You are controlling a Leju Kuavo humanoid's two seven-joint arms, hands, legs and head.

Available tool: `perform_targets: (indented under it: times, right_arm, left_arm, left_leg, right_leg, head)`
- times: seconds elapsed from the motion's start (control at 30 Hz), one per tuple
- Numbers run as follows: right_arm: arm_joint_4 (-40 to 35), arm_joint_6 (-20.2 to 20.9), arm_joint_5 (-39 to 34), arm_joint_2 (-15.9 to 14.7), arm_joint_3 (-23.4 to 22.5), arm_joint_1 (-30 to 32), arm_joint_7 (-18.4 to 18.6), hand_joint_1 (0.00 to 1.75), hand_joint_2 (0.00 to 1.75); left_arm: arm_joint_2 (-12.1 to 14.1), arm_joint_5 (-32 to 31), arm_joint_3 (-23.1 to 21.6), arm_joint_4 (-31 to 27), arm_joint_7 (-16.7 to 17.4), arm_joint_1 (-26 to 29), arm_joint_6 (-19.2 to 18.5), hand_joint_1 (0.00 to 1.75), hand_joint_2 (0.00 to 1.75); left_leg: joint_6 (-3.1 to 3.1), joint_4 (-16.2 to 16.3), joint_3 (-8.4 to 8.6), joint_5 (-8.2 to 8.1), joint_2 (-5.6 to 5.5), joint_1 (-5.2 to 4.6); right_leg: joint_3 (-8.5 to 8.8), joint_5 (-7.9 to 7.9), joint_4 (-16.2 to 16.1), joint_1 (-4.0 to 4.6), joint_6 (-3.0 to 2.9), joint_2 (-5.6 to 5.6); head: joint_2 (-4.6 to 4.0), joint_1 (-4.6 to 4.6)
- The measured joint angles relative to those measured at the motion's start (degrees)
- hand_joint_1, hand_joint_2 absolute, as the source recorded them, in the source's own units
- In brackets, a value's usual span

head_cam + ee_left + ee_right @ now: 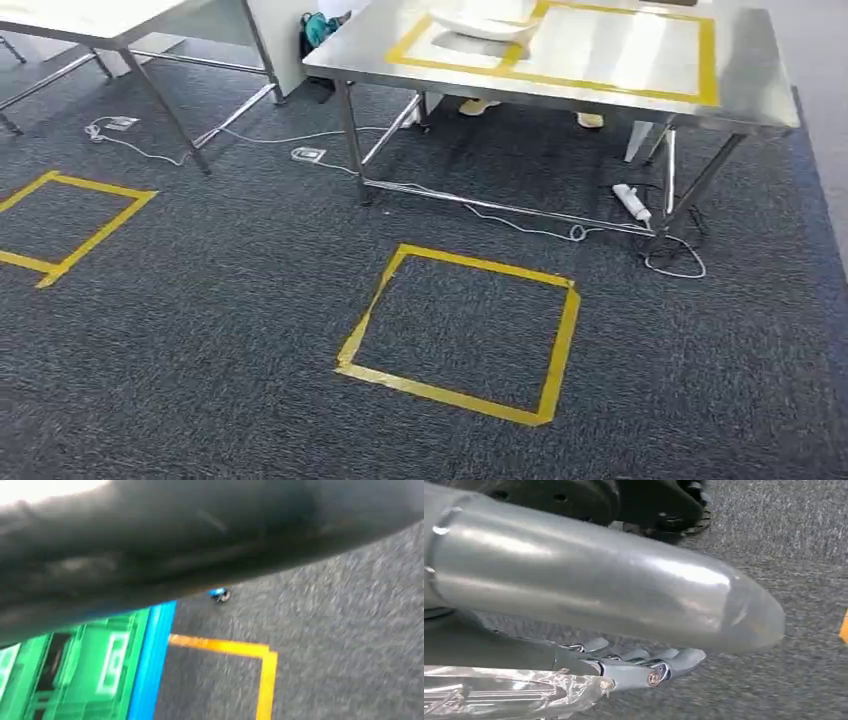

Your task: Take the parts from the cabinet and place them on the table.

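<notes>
Dark grey carpet (250, 330) carries a yellow tape square (460, 335); beyond it a steel tabletop (600, 60), also taped yellow, holds a white part (480, 25).

The left wrist view is blurred: a green crate (85, 675) with a blue edge; whether that hand's fingers are apart cannot be told.

In the right wrist view, the right hand (624, 667) is empty, its long silver thumb close to the camera, with crinkled clear wrap (509, 695) alongside the fingers (674, 662).

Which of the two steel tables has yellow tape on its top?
The nearer steel table, right of centre in the head view, has yellow tape outlining rectangles on its top with a white item inside one. The other table, far left, shows no tape.
</notes>
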Motion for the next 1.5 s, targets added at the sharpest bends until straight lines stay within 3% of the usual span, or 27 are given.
perform_targets:
  times: [0.1, 0.13, 0.2, 0.27, 0.3, 0.33, 0.4, 0.43, 0.47, 0.63, 0.7, 0.77, 0.8, 0.83, 0.9, 0.93, 0.97, 1.0, 1.03, 1.13, 1.2, 1.27, 1.33, 1.37, 1.43, 1.47, 1.5]
  right_arm:
    - [0.00, -0.04, 0.04, -0.04, 0.00, 0.03, 0.24, 0.00, 0.00]
    - [0.00, -0.04, 0.02, -0.04, 0.02, -0.06, 0.29, 0.00, 0.00]
    - [0.00, -0.13, -0.17, -0.09, 0.02, -0.17, 0.39, 0.00, 0.00]
    - [0.00, -0.28, -0.61, -0.11, -0.02, 0.23, 0.53, 0.00, 0.00]
    - [0.00, -0.39, -0.74, -0.11, -0.04, 0.31, 0.61, 0.00, 0.00]
    - [0.00, -0.50, -0.85, -0.11, -0.07, 0.29, 0.61, 0.00, 0.00]
    - [0.00, -0.57, -0.85, -0.09, -0.11, 0.18, 0.61, 0.00, 0.00]
    - [0.00, -0.57, -0.85, -0.09, -0.11, 0.15, 0.61, 0.00, 0.00]
    - [0.00, -0.59, -0.87, -0.11, -0.11, 0.17, 0.61, 0.00, 0.00]
    - [0.00, -0.61, -0.96, -0.13, -0.13, -0.22, 0.61, 0.00, 0.00]
    - [0.00, -0.68, -1.05, -0.13, -0.13, -0.17, 0.59, 0.00, 0.00]
    - [0.02, -0.66, -1.01, -0.13, -0.13, 0.21, 0.64, 0.00, 0.00]
    - [0.02, -0.68, -0.96, -0.13, -0.13, 0.33, 0.64, 0.00, 0.00]
    - [0.02, -0.68, -0.90, -0.13, -0.13, 0.42, 0.66, 0.00, 0.00]
    - [0.02, -0.68, -0.76, -0.13, -0.13, 0.48, 0.77, 0.00, 0.00]
    - [0.02, -0.68, -0.76, -0.13, -0.13, 0.48, 0.83, 0.00, 0.00]
    - [0.02, -0.68, -0.76, -0.15, -0.13, 0.47, 0.96, 0.00, 0.00]
    - [0.00, -0.63, -0.76, -0.22, -0.15, 0.44, 1.01, 0.00, 0.00]
    - [0.02, -0.61, -0.77, -0.22, -0.18, 0.41, 1.12, 0.00, 0.00]
    - [0.02, -0.40, -0.79, -0.20, -0.20, 0.41, 1.16, 0.00, 0.00]
    - [0.00, -0.20, -0.81, -0.35, -0.24, 0.47, 0.98, 0.00, 0.00]
    - [-0.02, -0.22, -0.63, -0.50, -0.28, 0.93, 0.85, 0.00, 0.00]
    - [-0.02, -0.24, -0.24, -0.52, -0.31, 1.01, 0.88, 0.00, 0.00]
    - [-0.02, -0.24, -0.04, -0.52, -0.31, 0.99, 0.86, 0.00, 0.00]
    - [-0.02, -0.24, 0.20, -0.46, -0.31, 0.93, 0.85, 0.00, 0.00]
    - [-0.02, -0.22, 0.24, -0.46, -0.31, 0.93, 0.79, 0.00, 0.00]
    - [-0.04, -0.24, 0.24, -0.48, -0.31, 1.01, 0.70, 0.00, 0.00]
  left_arm:
    - [-0.55, 0.00, 0.37, 0.28, 0.33, 0.16, -0.02, 0.00, 0.00]
    - [-0.68, 0.00, 0.63, 0.46, 0.55, 0.20, -0.30, 0.00, 0.00]
    - [-1.89, 0.15, 1.05, 0.63, 0.53, 0.22, -1.09, 0.00, 0.00]
    - [-3.56, 0.72, 1.86, 0.63, -1.05, -0.13, -1.60, 0.00, 0.00]
    - [-4.48, 0.90, 2.14, 0.63, -1.93, -0.14, -1.75, 0.00, 0.00]
    - [-5.27, 0.98, 2.38, 0.63, -2.30, -0.02, -1.84, 0.00, 0.00]
    - [-6.25, 1.14, 2.95, 0.63, -2.49, 0.14, -1.81, 0.00, 0.00]
    - [-6.38, 1.27, 3.17, 0.63, -2.49, 0.11, -1.81, 0.00, 0.00]
    - [-6.67, 1.31, 3.21, 0.63, -2.49, 0.00, -1.81, 0.00, 0.00]
    - [-7.41, 1.40, 3.74, 0.63, -2.51, -0.05, -1.84, 0.00, 0.00]
    - [-7.85, 1.71, 4.24, 0.61, -3.08, -0.06, -2.82, 0.00, 0.00]
    - [-8.67, 1.79, 4.59, 0.61, -3.30, -0.37, -3.89, 0.00, 0.00]
    - [-8.98, 1.94, 4.76, 0.63, -3.28, -0.40, -4.17, 0.00, 0.00]
    - [-9.53, 1.95, 5.07, 0.63, -3.28, -0.36, -4.35, 0.00, 0.00]
    - [-10.43, 1.73, 5.40, 0.63, -3.28, -0.28, -4.44, 0.00, 0.00]
    - [-10.84, 1.22, 5.51, 0.63, -3.39, -0.29, -4.42, 0.00, 0.00]
    - [-11.11, 0.78, 5.53, 0.63, -3.63, -0.34, -4.42, 0.00, 0.00]
    - [-11.26, 0.27, 5.53, 0.63, -3.98, -0.50, -4.42, 0.00, 0.00]
    - [-11.41, -0.07, 5.55, 0.63, -4.31, -0.51, -4.42, 0.00, 0.00]
    - [-11.56, -2.66, 5.53, 0.63, -5.13, -0.15, -4.81, 0.00, 0.00]
    - [-11.80, -3.65, 5.33, 0.63, -5.42, -0.14, -5.05, 0.00, 0.00]
    - [-12.00, -4.09, 5.20, 0.63, -5.49, -0.55, -5.18, 0.00, 0.00]
    - [-12.33, -4.33, 5.00, 0.63, -5.60, -0.49, -5.46, 0.00, 0.00]
    - [-12.42, -4.76, 4.98, 0.63, -5.70, -0.36, -5.57, 0.00, 0.00]
    - [-12.42, -5.29, 4.94, 0.63, -6.14, -0.33, -5.88, 0.00, 0.00]
    - [-12.42, -5.47, 4.90, 0.63, -6.41, -0.43, -5.99, 0.00, 0.00]
    - [-12.61, -5.90, 4.81, 0.63, -6.56, -0.74, -5.99, 0.00, 0.00]
  left_leg:
    - [-1.14, -0.28, -0.43, 0.43, -1.52, 0.54]
    - [-1.24, 0.08, -0.49, 0.32, -1.15, 0.53]
    - [-1.78, 5.11, -2.84, -3.65, 3.86, 0.16]
    - [-2.21, 14.42, -7.21, -8.03, 5.14, 0.35]
    - [-2.37, 17.69, -8.75, -8.82, 5.29, 0.41]
    - [-2.46, 17.65, -8.67, -8.12, 5.41, 0.54]
    - [-2.55, 10.58, -4.85, -3.75, 6.22, 0.78]
    - [-2.55, 5.22, -1.84, -1.52, 7.93, 0.75]
    - [-2.55, 1.64, 0.40, -0.75, 11.22, 0.66]
    - [-0.09, 0.28, 0.45, -1.17, 7.74, 0.45]
    - [0.58, 0.28, 0.39, -1.00, 6.80, 0.56]
    - [0.89, 0.30, 0.17, -0.93, 5.11, 0.36]
    - [0.93, 0.30, 0.16, -0.90, 4.26, 0.24]
    - [0.95, 0.31, 0.19, -0.89, 3.44, 0.16]
    - [0.90, 0.34, 0.31, -0.86, 1.66, 0.12]
    - [0.80, 0.34, 0.39, -0.80, 0.73, 0.13]
    - [0.66, 0.34, 0.36, -0.71, 0.04, 0.21]
    - [0.37, 0.76, 0.13, -0.78, -0.51, -0.21]
    - [0.04, 0.53, -0.07, -0.57, -0.99, 0.02]
    - [-1.23, 0.03, -0.35, 0.04, -2.60, 0.43]
    - [-1.41, 3.36, -1.84, -2.82, 3.38, 0.03]
    - [-1.92, 12.63, -6.25, -7.68, 5.10, 0.24]
    - [-2.22, 17.81, -8.66, -8.99, 5.31, 0.44]
    - [-2.33, 16.50, -7.84, -7.59, 5.41, 0.54]
    - [-2.36, 7.77, -3.08, -2.95, 6.66, 0.61]
    - [-2.33, 2.95, -0.22, -1.26, 8.75, 0.57]
    - [-2.38, 0.10, 1.16, -1.65, 11.08, 0.22]
  right_leg:
    - [0.73, 0.12, 0.24, 0.54, -0.77, -1.62]
    - [0.57, 0.56, -0.29, -0.10, -1.29, -2.53]
    - [0.56, 0.79, -0.36, -0.06, -1.70, -3.60]
    - [0.43, 0.77, -0.35, -0.02, -1.71, -5.38]
    - [0.38, 0.73, -0.34, -0.06, -1.72, -6.43]
    - [0.40, 0.69, -0.34, -0.10, -1.66, -7.22]
    - [0.59, 0.48, -0.33, -0.17, -1.34, -8.72]
    - [0.87, 0.27, -0.31, -0.22, -1.01, -9.39]
    - [1.05, 0.05, -0.30, 0.06, -0.63, -9.92]
    - [1.89, -1.10, -0.33, 0.10, 1.03, -12.49]
    - [-0.02, -4.86, 4.52, -0.13, 1.38, -6.81]
    - [-4.74, -9.30, 14.44, -0.12, 1.41, -5.08]
    - [-6.63, -10.13, 17.85, -0.08, 1.32, -4.87]
    - [-7.42, -9.48, 18.60, 0.02, 1.19, -4.79]
    - [-5.10, -4.56, 12.10, 0.14, 0.65, -4.31]
    - [-2.64, -1.64, 6.52, 0.13, 0.30, -3.25]
    - [-0.67, 0.16, 2.12, 0.05, 0.02, -0.88]
    - [-0.25, -0.24, 0.42, -0.19, 0.04, 0.75]
    - [-0.30, -0.03, 0.46, -0.08, 0.28, -0.31]
    - [0.37, 0.58, -0.01, 0.08, -0.78, -1.92]
    - [0.45, 1.03, -0.42, -0.06, -1.45, -3.32]
    - [0.31, 0.99, -0.42, 0.06, -1.60, -5.28]
    - [0.19, 0.93, -0.40, 0.07, -1.61, -7.10]
    - [0.20, 0.90, -0.39, 0.04, -1.56, -7.86]
    - [0.45, 0.66, -0.37, -0.10, -1.19, -9.26]
    - [0.74, 0.49, -0.35, -0.07, -0.88, -9.83]
    - [0.37, 0.07, -0.08, 0.50, -0.31, -10.39]
  head:
    - [0.00, 0.09]
    - [0.00, 0.05]
    - [0.00, -0.85]
    - [0.00, -0.94]
    - [0.00, -0.96]
    - [0.00, -0.98]
    - [0.00, -0.96]
    - [0.00, -0.98]
    - [0.00, -1.09]
    - [0.00, -0.89]
    - [0.00, -0.39]
    - [0.00, -0.28]
    - [0.00, -0.30]
    - [0.00, -0.28]
    - [0.00, -0.28]
    - [0.00, -0.28]
    - [0.00, -0.26]
    - [0.00, -0.34]
    - [0.00, -0.33]
    - [0.00, -0.35]
    - [0.00, -0.87]
    - [0.00, -0.96]
    - [0.00, -0.98]
    - [0.00, -0.98]
    - [0.00, -1.00]
    - [0.00, -0.98]
    - [0.00, -1.22]
